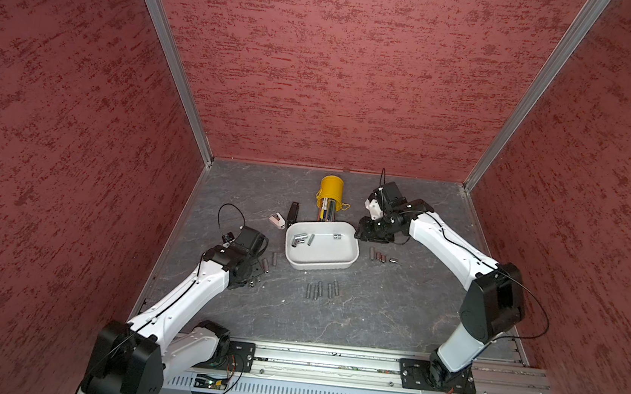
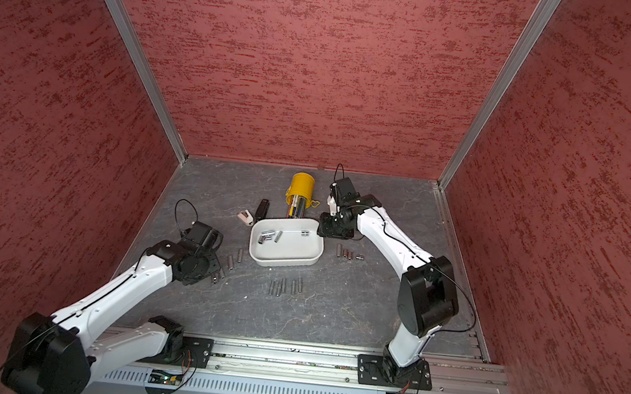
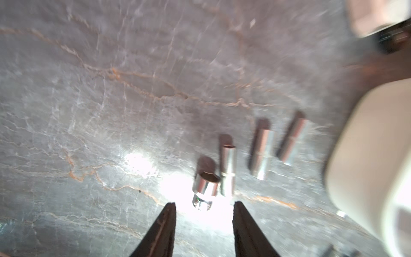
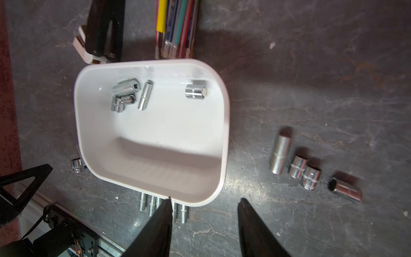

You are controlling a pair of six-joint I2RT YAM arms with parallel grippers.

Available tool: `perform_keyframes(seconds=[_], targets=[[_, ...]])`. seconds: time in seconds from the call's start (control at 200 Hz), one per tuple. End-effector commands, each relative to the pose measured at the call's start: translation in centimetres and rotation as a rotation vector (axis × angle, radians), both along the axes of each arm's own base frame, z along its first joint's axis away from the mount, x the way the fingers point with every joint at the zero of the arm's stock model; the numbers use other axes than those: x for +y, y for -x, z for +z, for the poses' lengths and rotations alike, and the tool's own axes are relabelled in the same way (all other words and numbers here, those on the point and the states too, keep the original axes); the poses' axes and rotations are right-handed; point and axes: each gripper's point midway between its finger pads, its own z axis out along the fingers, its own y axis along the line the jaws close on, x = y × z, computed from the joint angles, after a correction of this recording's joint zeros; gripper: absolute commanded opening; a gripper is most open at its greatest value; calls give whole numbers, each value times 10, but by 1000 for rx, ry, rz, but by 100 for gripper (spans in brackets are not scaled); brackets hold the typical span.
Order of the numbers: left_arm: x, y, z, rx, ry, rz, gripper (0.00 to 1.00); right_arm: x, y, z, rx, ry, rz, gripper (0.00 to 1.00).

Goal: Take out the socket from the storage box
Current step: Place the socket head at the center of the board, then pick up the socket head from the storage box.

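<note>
The white storage box (image 1: 323,266) sits mid-table in both top views and holds several chrome sockets: a cluster (image 1: 300,239) at its far left and a single short socket (image 1: 337,236) at its far right. The right wrist view shows the same cluster (image 4: 124,93) and single socket (image 4: 195,92) on the box floor (image 4: 155,133). My right gripper (image 4: 205,199) hovers open and empty by the box's right far corner (image 1: 354,231). My left gripper (image 3: 203,203) is open left of the box, low over the table, with a short socket (image 3: 205,191) lying just beyond its tips.
A yellow pen cup (image 1: 331,193) lies on its side behind the box, spilling pens. A black stapler (image 1: 293,213) and a pink item (image 1: 277,220) lie far left of the box. Rows of sockets lie on the table in front (image 1: 322,289), right (image 1: 382,257) and left (image 1: 269,262).
</note>
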Motion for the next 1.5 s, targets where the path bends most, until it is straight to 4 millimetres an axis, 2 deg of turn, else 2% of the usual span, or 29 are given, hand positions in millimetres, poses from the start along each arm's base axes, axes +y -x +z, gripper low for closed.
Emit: perform_keyframes(seconds=[0.0,0.12,0.255,0.566,0.731,0.917,1.177,1.237,1.272,1.308,1.413,1.493], targets=[[-8,-4,30,-72,39,-56,45,22,-9,10,-55,-2,79,52],[-14,-8,57,-146,72,-103,47,42,-15,0,-29,45,94,52],[-16,-6,73,-176,72,-150,48,62,-21,-21,14,103,64,53],[-21,-1,109,-248,91,-225,50,62,-51,-76,63,229,-85,55],[-16,0,109,-252,65,-225,51,61,-61,-98,76,268,-119,55],[-10,1,113,-303,56,-209,53,62,-74,-112,54,295,-154,55],[-11,0,109,-290,55,-210,53,61,-81,-134,58,338,-159,47],[-12,0,109,-296,59,-214,53,61,-81,-137,62,342,-154,40],[-12,0,109,-298,61,-217,53,62,-81,-138,64,340,-148,33],[-12,0,109,-298,61,-216,53,61,-80,-139,68,342,-147,30],[-12,-1,107,-292,62,-216,53,61,-80,-135,62,343,-143,28],[-13,-1,107,-290,64,-220,53,65,-79,-125,58,317,-125,27]])
